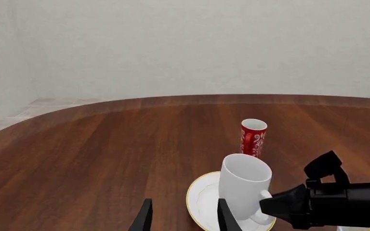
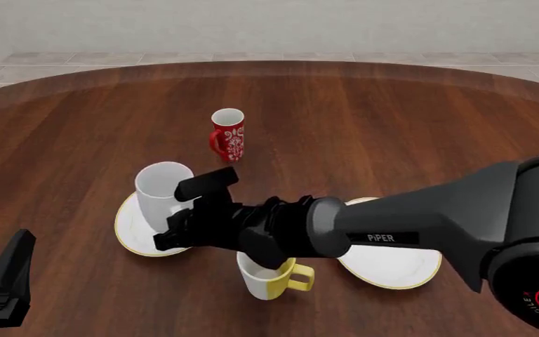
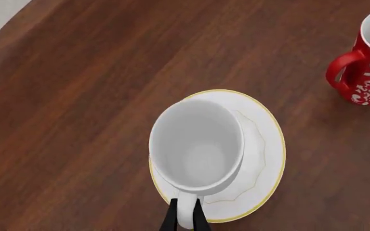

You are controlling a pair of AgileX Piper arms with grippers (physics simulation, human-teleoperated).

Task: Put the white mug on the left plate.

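So the white mug (image 2: 162,188) is standing upright on the left plate (image 2: 129,226), sitting toward one side of it rather than dead center, with its handle pointing back at the right arm. The right pincer (image 3: 185,219) has its fingers pinched tight on that handle, which you can see best in the right wrist view where the two dark tips squeeze the white loop. The left pincer (image 1: 183,216) is spread open with nothing between its fingers, parked low at the near left of the desk (image 2: 391,119), well apart from the plate. The red mug (image 2: 228,135) is just behind the plate, the yellow mug (image 2: 271,275) sits under the right arm, and the other plate (image 2: 396,270) is partly hidden by that arm too.
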